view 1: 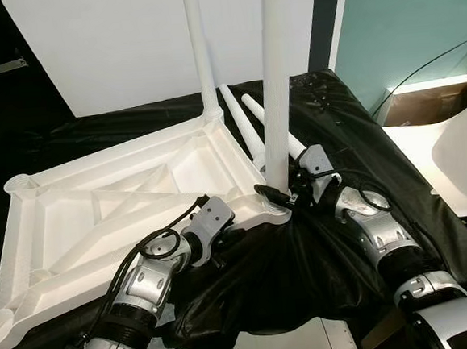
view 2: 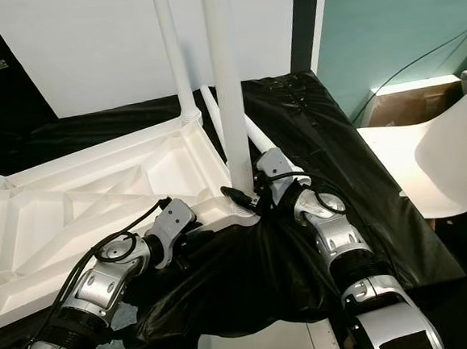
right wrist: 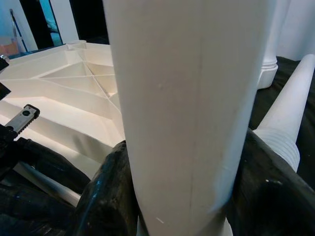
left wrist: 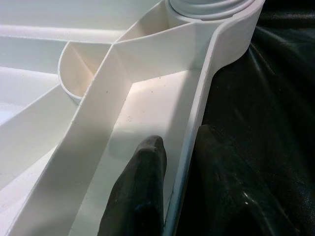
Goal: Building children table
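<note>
Lying upside down on black sheeting (view 1: 327,127), one white tabletop (view 1: 115,208), two legs upright in corner sockets, near leg (view 1: 278,74) clamped by right gripper (right wrist: 184,196), far leg (view 1: 199,48) free, two spare legs (view 1: 249,121) lying beside, left gripper (left wrist: 179,187) pinching the tabletop rim.

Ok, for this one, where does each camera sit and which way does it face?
Left eye view: on the head, looking down at the upturned white tabletop on black sheeting; both silver arms show.
Right eye view: the same scene, with a white chair at its right.
Left wrist view: along the left gripper, fingers straddling the tabletop's rim.
Right wrist view: along the right gripper, clamped on the near upright table leg.
Both wrist views share the ribbed underside.
</note>
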Tool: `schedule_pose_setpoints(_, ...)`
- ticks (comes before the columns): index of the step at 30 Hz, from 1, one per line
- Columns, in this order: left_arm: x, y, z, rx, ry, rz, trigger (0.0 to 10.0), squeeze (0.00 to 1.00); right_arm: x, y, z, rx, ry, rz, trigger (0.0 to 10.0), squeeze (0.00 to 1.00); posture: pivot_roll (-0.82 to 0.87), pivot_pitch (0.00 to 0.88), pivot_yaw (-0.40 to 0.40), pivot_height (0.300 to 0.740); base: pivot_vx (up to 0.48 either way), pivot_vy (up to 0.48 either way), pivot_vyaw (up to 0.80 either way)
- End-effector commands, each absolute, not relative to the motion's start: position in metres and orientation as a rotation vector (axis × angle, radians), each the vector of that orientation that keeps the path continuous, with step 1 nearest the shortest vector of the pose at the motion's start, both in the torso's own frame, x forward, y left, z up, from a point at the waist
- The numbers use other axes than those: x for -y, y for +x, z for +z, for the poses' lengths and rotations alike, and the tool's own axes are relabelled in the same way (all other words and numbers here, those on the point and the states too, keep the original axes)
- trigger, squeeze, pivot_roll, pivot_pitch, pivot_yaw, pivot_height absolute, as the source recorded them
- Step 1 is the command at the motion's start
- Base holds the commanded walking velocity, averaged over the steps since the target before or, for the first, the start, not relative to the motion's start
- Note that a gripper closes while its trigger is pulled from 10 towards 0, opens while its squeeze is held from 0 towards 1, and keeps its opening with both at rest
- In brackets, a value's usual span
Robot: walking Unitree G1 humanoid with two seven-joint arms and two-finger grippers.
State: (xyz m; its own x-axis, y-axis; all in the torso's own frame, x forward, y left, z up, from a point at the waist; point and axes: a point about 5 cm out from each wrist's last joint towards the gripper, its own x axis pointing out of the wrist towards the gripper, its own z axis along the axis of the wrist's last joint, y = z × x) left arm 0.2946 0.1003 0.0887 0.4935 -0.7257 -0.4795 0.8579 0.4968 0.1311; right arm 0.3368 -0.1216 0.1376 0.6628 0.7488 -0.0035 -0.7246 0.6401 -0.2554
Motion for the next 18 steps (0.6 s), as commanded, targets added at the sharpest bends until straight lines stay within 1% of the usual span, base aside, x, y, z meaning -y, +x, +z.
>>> schedule_pose_setpoints(1, -0.102, 0.275, 0.054, -0.558, 0.361, -1.041, 10.0, 0.00, 0.123, 0.333, 0.127, 0.061, -0.218, 0.829, 0.0, 0.00, -0.04, 0.000, 0.028, 0.740, 0.000, 0.000, 0.00)
schedule_pose_setpoints(3, -0.102, 0.275, 0.054, -0.557, 0.361, -1.041, 10.0, 0.00, 0.121, 0.331, 0.124, 0.058, -0.203, 0.821, 0.0, 0.00, -0.04, 0.000, 0.028, 0.740, 0.000, 0.000, 0.00)
schedule_pose_setpoints(4, -0.102, 0.276, 0.055, -0.556, 0.360, -1.039, 10.0, 0.00, 0.116, 0.330, 0.120, 0.064, -0.166, 0.761, 0.0, 0.00, -0.04, 0.000, 0.027, 0.740, 0.000, 0.000, 0.00)
schedule_pose_setpoints(5, -0.102, 0.276, 0.055, -0.556, 0.360, -1.039, 10.0, 0.00, 0.116, 0.330, 0.120, 0.064, -0.166, 0.761, 0.0, 0.00, -0.04, 0.000, 0.027, 0.740, 0.000, 0.000, 0.00)
schedule_pose_setpoints(6, -0.102, 0.276, 0.055, -0.554, 0.359, -1.038, 10.0, 0.00, 0.110, 0.327, 0.113, 0.081, -0.122, 0.609, 0.0, 0.00, -0.04, 0.000, 0.028, 0.740, 0.000, 0.000, 0.00)
schedule_pose_setpoints(7, -0.102, 0.276, 0.055, -0.554, 0.359, -1.038, 10.0, 0.00, 0.110, 0.327, 0.113, 0.081, -0.122, 0.609, 0.0, 0.00, -0.04, 0.000, 0.028, 0.740, 0.000, 0.000, 0.00)
schedule_pose_setpoints(9, -0.102, 0.277, 0.055, -0.552, 0.357, -1.038, 10.0, 0.00, 0.103, 0.318, 0.101, 0.093, -0.057, 0.370, 0.0, 0.00, -0.04, 0.000, 0.030, 0.740, 0.000, 0.000, 0.00)
schedule_pose_setpoints(10, -0.102, 0.277, 0.055, -0.552, 0.357, -1.038, 10.0, 0.00, 0.103, 0.318, 0.101, 0.093, -0.057, 0.370, 0.0, 0.00, -0.04, 0.000, 0.030, 0.740, 0.000, 0.000, 0.00)
schedule_pose_setpoints(11, -0.101, 0.277, 0.055, -0.552, 0.355, -1.039, 10.0, 0.00, 0.102, 0.313, 0.097, 0.099, -0.039, 0.290, 0.0, 0.00, -0.05, 0.000, 0.032, 0.740, 0.000, 0.000, 0.00)
schedule_pose_setpoints(13, -0.101, 0.277, 0.055, -0.552, 0.354, -1.040, 10.0, 0.00, 0.101, 0.311, 0.097, 0.107, -0.029, 0.269, 0.0, 0.00, -0.05, 0.000, 0.035, 0.740, 0.000, 0.000, 0.00)
schedule_pose_setpoints(14, -0.101, 0.277, 0.054, -0.555, 0.359, -1.044, 10.0, 0.00, 0.103, 0.313, 0.099, 0.117, -0.017, 0.280, 5.5, 0.00, -0.05, 0.000, 0.038, 0.740, 0.000, 0.000, 0.00)
schedule_pose_setpoints(15, -0.101, 0.277, 0.054, -0.555, 0.359, -1.044, 10.0, 0.00, 0.103, 0.313, 0.099, 0.117, -0.017, 0.280, 5.5, 0.00, -0.05, 0.000, 0.038, 0.740, 0.000, 0.000, 0.00)
schedule_pose_setpoints(16, -0.101, 0.277, 0.054, -0.556, 0.362, -1.047, 10.0, 0.00, 0.105, 0.316, 0.103, 0.126, -0.021, 0.307, 10.0, 0.00, -0.05, 0.000, 0.038, 0.740, 0.000, 0.000, 0.00)
schedule_pose_setpoints(18, -0.101, 0.277, 0.054, -0.556, 0.364, -1.048, 10.0, 0.00, 0.107, 0.319, 0.107, 0.130, -0.037, 0.331, 10.0, 0.00, -0.05, 0.000, 0.038, 0.740, 0.000, 0.000, 0.00)
